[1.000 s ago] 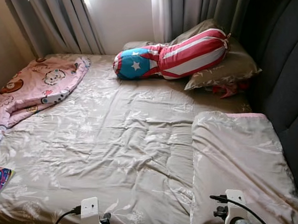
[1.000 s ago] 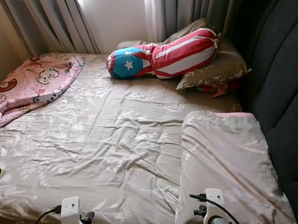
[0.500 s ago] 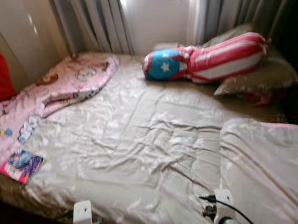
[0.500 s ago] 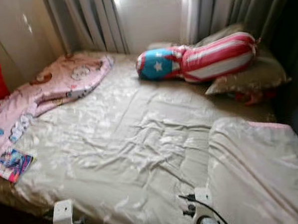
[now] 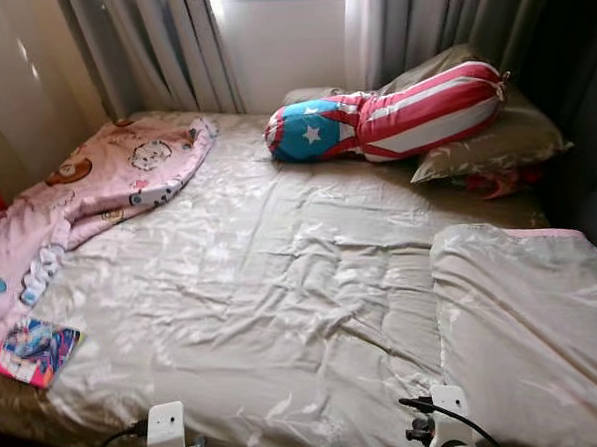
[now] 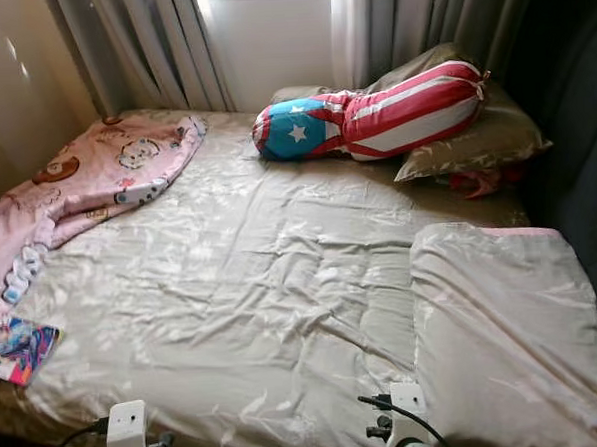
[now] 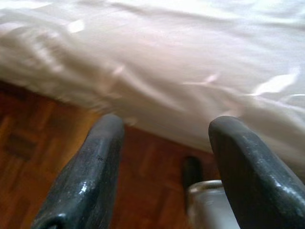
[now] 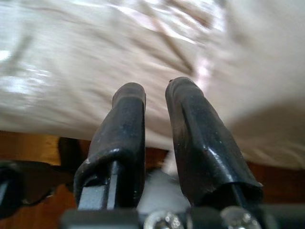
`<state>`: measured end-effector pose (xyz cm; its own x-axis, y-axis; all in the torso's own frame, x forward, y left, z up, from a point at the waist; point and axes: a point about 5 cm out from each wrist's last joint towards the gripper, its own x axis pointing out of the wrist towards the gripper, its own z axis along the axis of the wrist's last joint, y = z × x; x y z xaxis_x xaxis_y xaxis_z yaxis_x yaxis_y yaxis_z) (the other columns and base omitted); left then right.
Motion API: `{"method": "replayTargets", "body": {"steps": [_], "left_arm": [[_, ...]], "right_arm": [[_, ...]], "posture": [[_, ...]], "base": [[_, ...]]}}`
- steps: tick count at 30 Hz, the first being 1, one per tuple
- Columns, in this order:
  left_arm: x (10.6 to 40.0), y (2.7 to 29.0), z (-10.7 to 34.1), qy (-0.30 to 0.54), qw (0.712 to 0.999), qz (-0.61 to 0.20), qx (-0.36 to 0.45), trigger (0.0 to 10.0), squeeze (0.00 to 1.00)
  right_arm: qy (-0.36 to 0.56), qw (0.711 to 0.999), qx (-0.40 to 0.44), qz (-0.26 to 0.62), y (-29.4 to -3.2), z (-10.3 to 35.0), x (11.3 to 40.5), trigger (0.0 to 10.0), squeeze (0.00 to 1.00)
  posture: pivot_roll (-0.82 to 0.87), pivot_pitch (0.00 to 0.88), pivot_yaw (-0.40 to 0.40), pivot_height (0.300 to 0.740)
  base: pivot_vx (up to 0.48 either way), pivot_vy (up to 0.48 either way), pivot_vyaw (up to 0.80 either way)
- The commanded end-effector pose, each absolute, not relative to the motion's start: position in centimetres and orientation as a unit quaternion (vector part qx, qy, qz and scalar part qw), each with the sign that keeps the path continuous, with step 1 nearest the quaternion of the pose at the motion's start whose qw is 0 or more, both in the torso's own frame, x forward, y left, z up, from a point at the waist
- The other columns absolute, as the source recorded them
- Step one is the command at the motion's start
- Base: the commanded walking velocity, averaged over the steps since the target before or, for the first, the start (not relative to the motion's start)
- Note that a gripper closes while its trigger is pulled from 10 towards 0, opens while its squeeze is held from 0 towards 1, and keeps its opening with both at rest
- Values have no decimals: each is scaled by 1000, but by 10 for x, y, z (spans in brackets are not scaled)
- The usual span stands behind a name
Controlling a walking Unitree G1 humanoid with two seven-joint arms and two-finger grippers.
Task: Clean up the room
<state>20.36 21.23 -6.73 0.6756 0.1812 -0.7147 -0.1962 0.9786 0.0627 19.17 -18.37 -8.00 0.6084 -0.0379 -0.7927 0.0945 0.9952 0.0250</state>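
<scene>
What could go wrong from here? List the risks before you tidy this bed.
The colourful booklet lies at the bed's near corner by the pink blanket, so tugging the bedding could slide it off. The left claw is open and the right claw nearly shut, both low at the bed edge, where rising fingers might snag the loose sheet.

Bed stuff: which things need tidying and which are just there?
Needs tidying: pink blanket, colourful book, folded beige cover, striped bolster.
Just there: curtains, beige pillow, dark headboard.
</scene>
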Motion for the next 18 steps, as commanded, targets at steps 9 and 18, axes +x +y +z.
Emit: {"method": "replayTargets", "body": {"steps": [9,18], "left_arm": [[204,208,-68,394,913,101,-16,10000,0],[205,208,-68,394,914,102,-17,10000,0]], "right_arm": [[445,894,32,-46,-187,-80,191,10000,0],[444,894,34,-47,-188,-80,192,10000,0]], "posture": [[-73,32,27,740],[-71,37,27,740]], "base": [[0,416,0],[0,455,0]]}}
